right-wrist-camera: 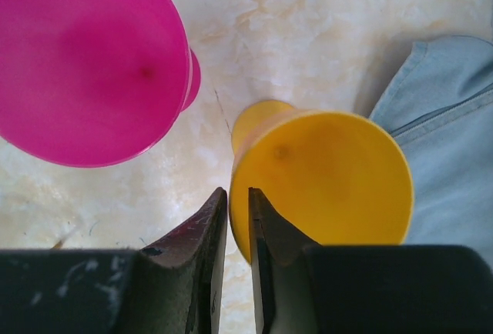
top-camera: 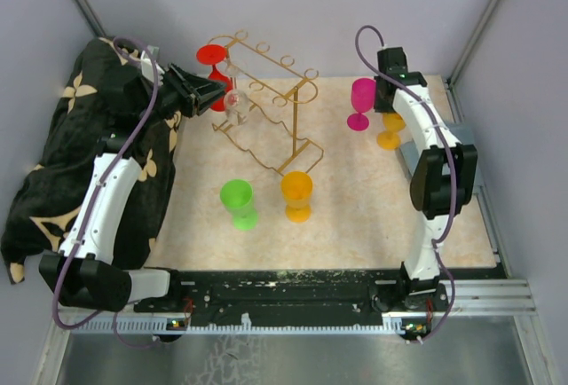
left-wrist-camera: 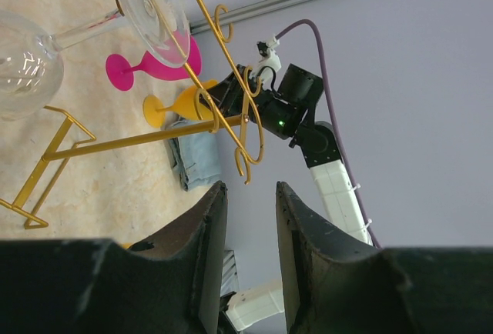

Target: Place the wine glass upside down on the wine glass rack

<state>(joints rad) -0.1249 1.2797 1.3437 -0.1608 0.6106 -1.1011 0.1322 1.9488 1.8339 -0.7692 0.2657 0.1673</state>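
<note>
The gold wire rack (top-camera: 271, 114) stands at the back middle. A clear wine glass (top-camera: 232, 104) hangs in it near its left end, foot (left-wrist-camera: 150, 11) up against the wire loops and bowl (left-wrist-camera: 23, 72) down. My left gripper (top-camera: 216, 94) is just left of that glass, open and empty (left-wrist-camera: 248, 195), not touching it. My right gripper (top-camera: 388, 106) is at the back right, pointing down. Its fingers (right-wrist-camera: 235, 211) stand on either side of the rim of a yellow glass (right-wrist-camera: 331, 172), nearly shut on it. A magenta glass (right-wrist-camera: 85, 65) stands right beside it.
A red glass (top-camera: 213, 58) hangs upside down in the rack's left end. A green glass (top-camera: 238, 203) and an orange glass (top-camera: 297, 194) stand in front of the rack. A black patterned cloth (top-camera: 80, 154) lies on the left and a blue cloth (right-wrist-camera: 454, 141) on the right.
</note>
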